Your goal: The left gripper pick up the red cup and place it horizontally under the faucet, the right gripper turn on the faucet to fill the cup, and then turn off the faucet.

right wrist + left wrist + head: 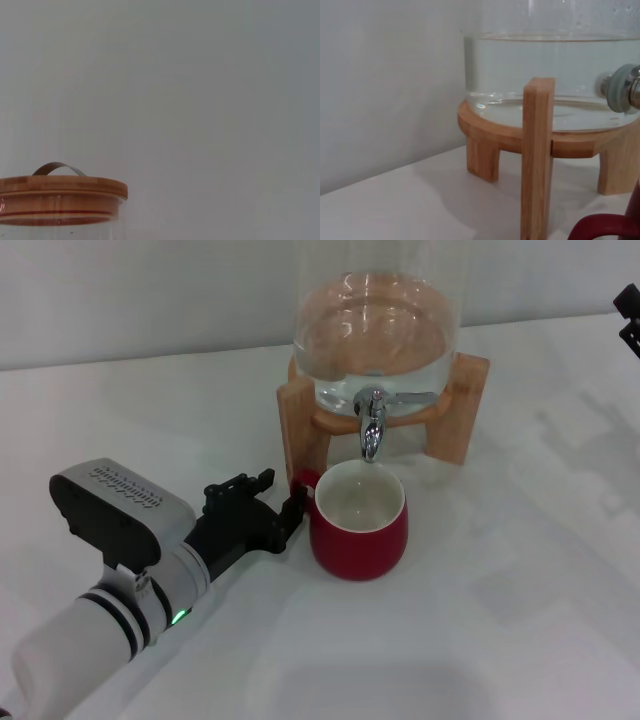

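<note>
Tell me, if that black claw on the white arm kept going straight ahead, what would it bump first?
Probably the squat dark-red ceramic mug: the left gripper points at its small loop handle, apparently touching already.

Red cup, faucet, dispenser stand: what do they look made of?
Red cup: likely glazed ceramic, with a glossy dark-red outside, off-white inside and thick rim. Faucet: polished metal by its chrome mirror shine, though plated plastic is possible. Dispenser stand: light wood, smooth matt finish with faint grain. The jar it carries looks like clear glass holding water.
</note>
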{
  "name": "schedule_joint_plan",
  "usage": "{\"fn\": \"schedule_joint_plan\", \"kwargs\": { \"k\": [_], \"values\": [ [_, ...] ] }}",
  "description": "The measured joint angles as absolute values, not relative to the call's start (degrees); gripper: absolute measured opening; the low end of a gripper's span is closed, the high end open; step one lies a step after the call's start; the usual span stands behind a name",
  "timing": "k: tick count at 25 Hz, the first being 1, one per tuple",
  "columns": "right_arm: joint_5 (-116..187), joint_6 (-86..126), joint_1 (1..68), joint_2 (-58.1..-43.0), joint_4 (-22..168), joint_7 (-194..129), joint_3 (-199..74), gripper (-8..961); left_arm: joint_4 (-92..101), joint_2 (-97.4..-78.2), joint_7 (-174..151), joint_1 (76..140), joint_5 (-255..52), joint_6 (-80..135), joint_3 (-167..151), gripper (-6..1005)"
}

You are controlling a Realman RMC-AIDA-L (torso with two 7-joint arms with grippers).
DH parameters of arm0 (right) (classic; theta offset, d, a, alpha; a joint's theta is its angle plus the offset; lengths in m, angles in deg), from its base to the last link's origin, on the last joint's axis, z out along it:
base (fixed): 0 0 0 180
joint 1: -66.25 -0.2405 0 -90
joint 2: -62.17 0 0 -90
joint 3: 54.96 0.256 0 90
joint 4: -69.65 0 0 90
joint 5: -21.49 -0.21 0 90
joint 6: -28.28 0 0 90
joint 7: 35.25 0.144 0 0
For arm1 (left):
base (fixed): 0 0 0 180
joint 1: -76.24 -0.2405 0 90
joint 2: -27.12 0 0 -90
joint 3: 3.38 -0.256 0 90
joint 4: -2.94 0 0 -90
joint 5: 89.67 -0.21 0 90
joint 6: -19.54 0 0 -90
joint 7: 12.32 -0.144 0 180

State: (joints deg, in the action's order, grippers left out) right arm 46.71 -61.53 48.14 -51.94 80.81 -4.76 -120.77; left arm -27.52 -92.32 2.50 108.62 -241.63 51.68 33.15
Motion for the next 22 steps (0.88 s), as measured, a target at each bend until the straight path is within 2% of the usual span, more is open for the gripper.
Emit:
{"fn": "schedule_joint_plan", "kwargs": {
  "k": [22],
  "values": [
    [46.7,-61.4,47.8,-52.27,80.8,-4.8,-120.7,750,-27.1,-92.44,0.4,107.0,-241.6,55.6,33.3,454]
  ]
}}
